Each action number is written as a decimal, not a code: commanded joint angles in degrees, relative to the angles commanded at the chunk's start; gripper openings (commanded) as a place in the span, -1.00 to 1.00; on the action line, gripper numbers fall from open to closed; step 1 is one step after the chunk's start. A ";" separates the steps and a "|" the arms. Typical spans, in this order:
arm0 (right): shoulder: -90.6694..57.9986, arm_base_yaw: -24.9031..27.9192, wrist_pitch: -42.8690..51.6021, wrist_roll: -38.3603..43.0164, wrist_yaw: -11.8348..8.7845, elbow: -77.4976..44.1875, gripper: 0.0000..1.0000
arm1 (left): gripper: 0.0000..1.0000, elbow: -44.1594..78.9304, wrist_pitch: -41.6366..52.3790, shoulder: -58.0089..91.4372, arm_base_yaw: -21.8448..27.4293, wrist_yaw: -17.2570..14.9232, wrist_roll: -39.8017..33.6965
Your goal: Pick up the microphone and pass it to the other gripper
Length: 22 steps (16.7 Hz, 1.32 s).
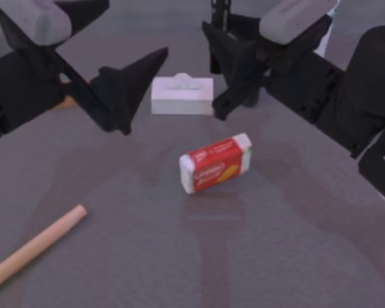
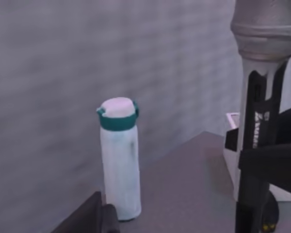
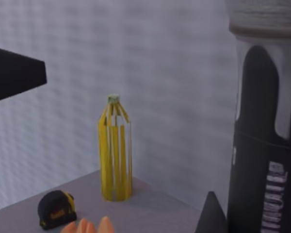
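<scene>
Closest to a lens is the microphone (image 3: 262, 145), which fills the edge of the right wrist view: a black handle under a silver-grey mesh head, upright and cut off at both ends. White lettering runs down the handle but cannot be read in either wrist view. The microphone is held in the right end effector (image 1: 210, 70), over the far middle of the bench (image 1: 295, 244). That end effector's jaws are closed around the handle. In the top view the microphone is mostly hidden behind this arm. The left end effector (image 1: 145, 91) hangs above the far left of the bench, jaws wide open and empty. Between the two lies a plain white box (image 1: 181, 96). Nearer the middle is a red-and-white box (image 1: 215, 163) with white script too small to read. A wooden stick (image 1: 35, 247) runs off the near left edge. The left wrist view shows a white bottle with a teal lid (image 2: 119, 160). The right wrist view shows a yellow bottle (image 3: 114, 150), a black-and-yellow tape measure (image 3: 56, 208), and an orange object (image 3: 87, 225) that is cut off and unidentifiable.
</scene>
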<state>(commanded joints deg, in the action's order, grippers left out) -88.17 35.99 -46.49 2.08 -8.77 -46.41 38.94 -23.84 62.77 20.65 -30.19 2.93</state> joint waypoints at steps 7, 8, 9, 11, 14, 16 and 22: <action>0.00 0.00 0.00 0.00 0.00 0.00 -1.00 | 1.00 3.02 -1.86 4.69 1.64 -2.37 0.03; 0.00 0.00 0.00 0.00 0.00 0.00 -1.00 | 1.00 2.77 -1.74 4.49 1.36 -2.26 0.01; 0.00 0.00 0.00 0.00 0.00 0.00 -1.00 | 1.00 2.94 -1.81 4.67 1.49 -2.20 0.02; 0.00 0.00 0.00 0.00 0.00 0.00 -1.00 | 1.00 4.92 -2.40 6.83 2.71 -1.26 0.03; 0.00 0.00 0.00 0.00 0.00 0.00 -1.00 | 1.00 10.69 -4.06 14.37 5.89 1.75 0.09; 0.00 0.00 0.00 0.00 0.00 0.00 -1.00 | 1.00 14.84 -5.24 20.20 8.27 4.07 0.15; 0.00 0.00 0.00 0.00 0.00 0.00 -1.00 | 1.00 19.47 -6.40 25.60 11.17 6.84 0.15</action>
<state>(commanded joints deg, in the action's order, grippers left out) -88.17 35.99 -46.49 2.08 -8.77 -46.41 58.41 -30.24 88.37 31.82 -23.35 3.08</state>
